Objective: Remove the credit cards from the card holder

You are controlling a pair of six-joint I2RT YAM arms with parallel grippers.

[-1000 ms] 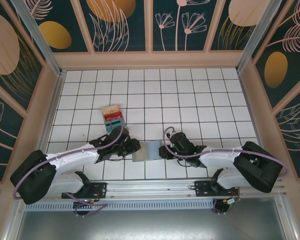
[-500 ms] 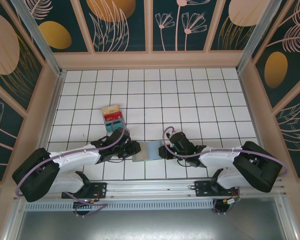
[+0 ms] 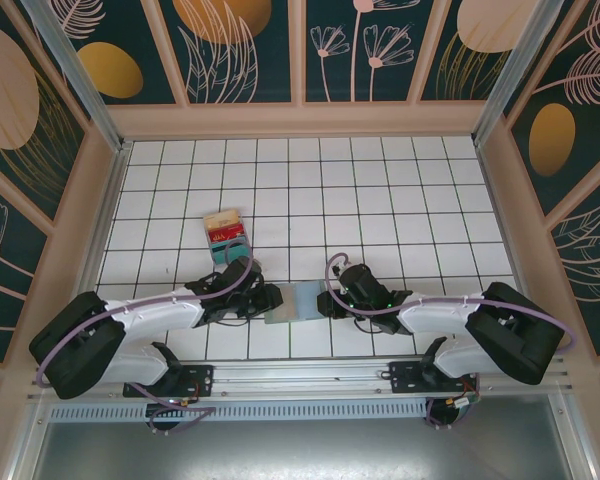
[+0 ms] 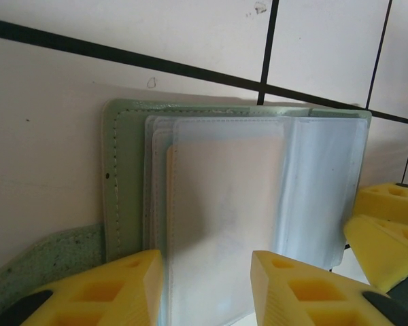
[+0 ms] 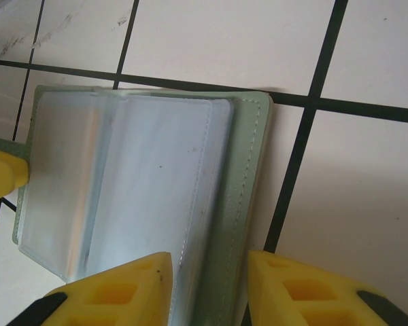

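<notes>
The card holder (image 3: 297,301) lies open and flat on the table (image 3: 400,200), at its near edge. The left gripper (image 3: 269,300) meets it from the left and the right gripper (image 3: 324,302) from the right. A stack of tan, red and teal cards (image 3: 225,235) sits beyond the card holder and to its left, well apart; its print is too small to read.

In the left wrist view the jaws stand parted, straddling the frosted sleeves (image 4: 224,204) beside the card holder's stitched green leaf (image 4: 126,170). A thin tan edge (image 4: 168,204) shows inside the front sleeve. In the right wrist view the jaws are also parted, straddling the card holder's stitched green border (image 5: 248,170) next to the sleeves (image 5: 156,170). Neither pair pinches anything.
</notes>
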